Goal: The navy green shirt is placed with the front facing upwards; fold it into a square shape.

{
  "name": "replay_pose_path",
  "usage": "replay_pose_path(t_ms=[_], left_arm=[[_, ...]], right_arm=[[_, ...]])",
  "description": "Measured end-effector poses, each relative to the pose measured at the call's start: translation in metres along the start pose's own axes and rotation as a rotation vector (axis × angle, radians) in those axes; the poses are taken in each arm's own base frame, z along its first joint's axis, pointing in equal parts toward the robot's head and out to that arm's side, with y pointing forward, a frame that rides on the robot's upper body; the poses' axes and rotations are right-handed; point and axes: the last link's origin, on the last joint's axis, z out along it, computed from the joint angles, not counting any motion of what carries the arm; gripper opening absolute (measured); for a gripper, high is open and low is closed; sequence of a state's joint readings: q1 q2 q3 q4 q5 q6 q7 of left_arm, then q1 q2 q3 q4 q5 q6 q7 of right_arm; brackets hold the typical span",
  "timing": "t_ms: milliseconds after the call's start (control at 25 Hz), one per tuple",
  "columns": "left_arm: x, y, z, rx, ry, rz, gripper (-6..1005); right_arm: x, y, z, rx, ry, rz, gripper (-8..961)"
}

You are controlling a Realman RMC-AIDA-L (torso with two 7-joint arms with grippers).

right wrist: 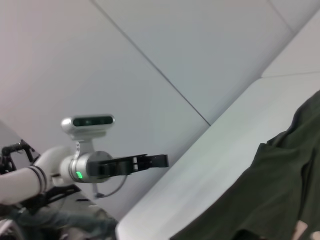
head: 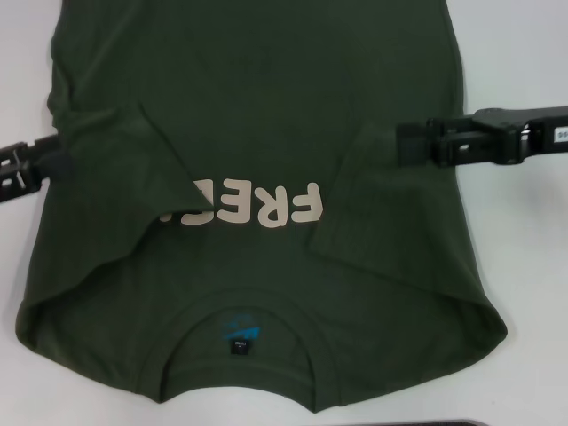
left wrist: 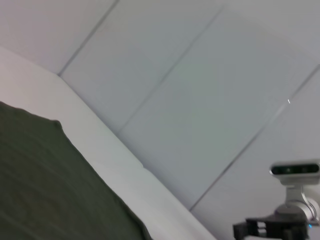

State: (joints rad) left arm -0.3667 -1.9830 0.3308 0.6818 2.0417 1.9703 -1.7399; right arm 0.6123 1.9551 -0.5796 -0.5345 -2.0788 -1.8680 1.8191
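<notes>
Head view shows me the shirt spread on the white table, filling most of the frame, collar at the bottom edge and body running up out of the top — so its long axis is vertical in the picture. Both sleeves lie folded in over the chest. My left gripper sits at the left edge, level with the sleeve fold; my right gripper reaches in from the right, its tip well inside the shirt's side edge. Both are about equally near the cloth, one on each flank. I cannot tell whether either is open or closed. Cream letters read "FRE", upside down, the rest covered by the left sleeve. A small blue neck label sits inside the collar — unreadable
</notes>
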Motion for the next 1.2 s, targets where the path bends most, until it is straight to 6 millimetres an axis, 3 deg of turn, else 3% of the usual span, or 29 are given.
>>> replay_pose_path(t_ms=[400, 600, 840, 1200], left_arm=[[-0.009, 0.005, -0.018, 0.038, -0.015, -0.017, 793], [-0.007, 0.001, -0.032, 0.095, -0.018, -0.296, 792], [-0.021, -0.001, -0.041, 0.168, -0.091, -0.504, 791], [-0.038, -0.006, -0.053, 0.277, -0.196, -0.645, 783]], right_arm=[[0.011, -0.001, -0.004, 0.011, -0.064, 0.11, 845], [0.018, -0.005, -0.01, 0.046, -0.083, 0.196, 812], [0.022, -0.005, -0.025, 0.08, -0.128, 0.208, 789], [0.016, -0.006, -0.041, 0.146, -0.137, 0.214, 790]])
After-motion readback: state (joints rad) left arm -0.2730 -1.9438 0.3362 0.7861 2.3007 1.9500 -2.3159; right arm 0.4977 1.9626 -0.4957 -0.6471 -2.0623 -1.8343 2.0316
